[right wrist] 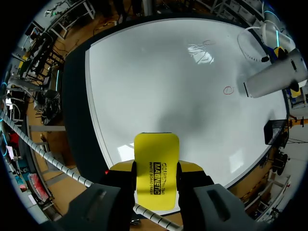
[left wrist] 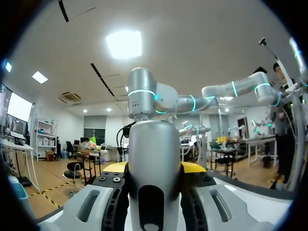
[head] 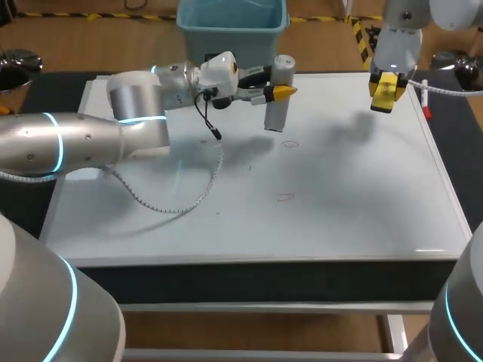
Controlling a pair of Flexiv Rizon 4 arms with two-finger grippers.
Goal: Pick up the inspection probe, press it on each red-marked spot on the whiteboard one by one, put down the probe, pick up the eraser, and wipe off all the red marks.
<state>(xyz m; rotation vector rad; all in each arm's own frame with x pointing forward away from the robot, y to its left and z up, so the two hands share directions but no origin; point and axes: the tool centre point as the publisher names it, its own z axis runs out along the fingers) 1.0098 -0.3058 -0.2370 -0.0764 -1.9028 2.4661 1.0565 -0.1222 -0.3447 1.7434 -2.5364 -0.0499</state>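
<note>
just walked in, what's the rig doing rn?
The left arm has its jaws shut on the grey inspection probe, held upright over the whiteboard, beside the farther of two red marks. The nearer mark sits closer to the front edge. The right arm hangs over the board's far right corner, jaws shut on the yellow eraser. Neither mark is wiped yet.

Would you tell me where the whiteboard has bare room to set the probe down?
Bare: the near right of the whiteboard, between the red marks and its right edge. Crowded: the left, under the left arm and cable.
</note>
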